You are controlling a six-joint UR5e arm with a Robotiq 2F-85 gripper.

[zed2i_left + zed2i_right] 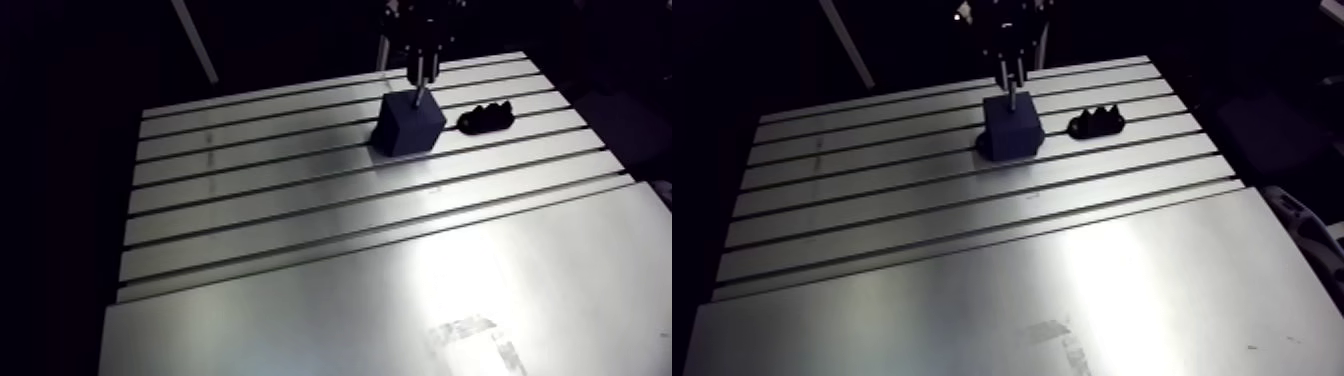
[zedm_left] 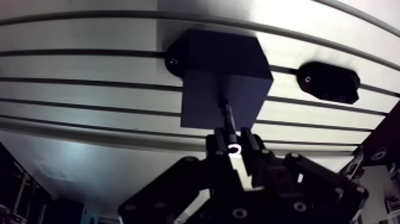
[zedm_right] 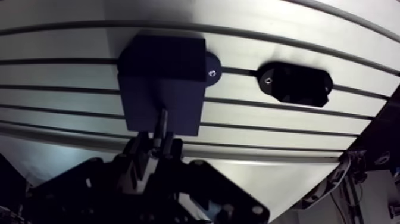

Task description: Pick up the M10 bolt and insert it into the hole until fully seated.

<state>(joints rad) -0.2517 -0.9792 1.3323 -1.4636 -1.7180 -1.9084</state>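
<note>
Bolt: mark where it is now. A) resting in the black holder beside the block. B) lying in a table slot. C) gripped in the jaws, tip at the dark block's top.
C: in the wrist view the bolt runs straight from the shut jaws to the top face of the block.

The M10 bolt (image 2: 228,118) is a slim, dark shank, upright and pinched between the fingers (image 2: 218,145). Its lower end meets the top face of the dark blue block (image 2: 202,95) (the hole itself cannot be made out), which sits on the slotted worktop (image 1: 300,200).
</note>
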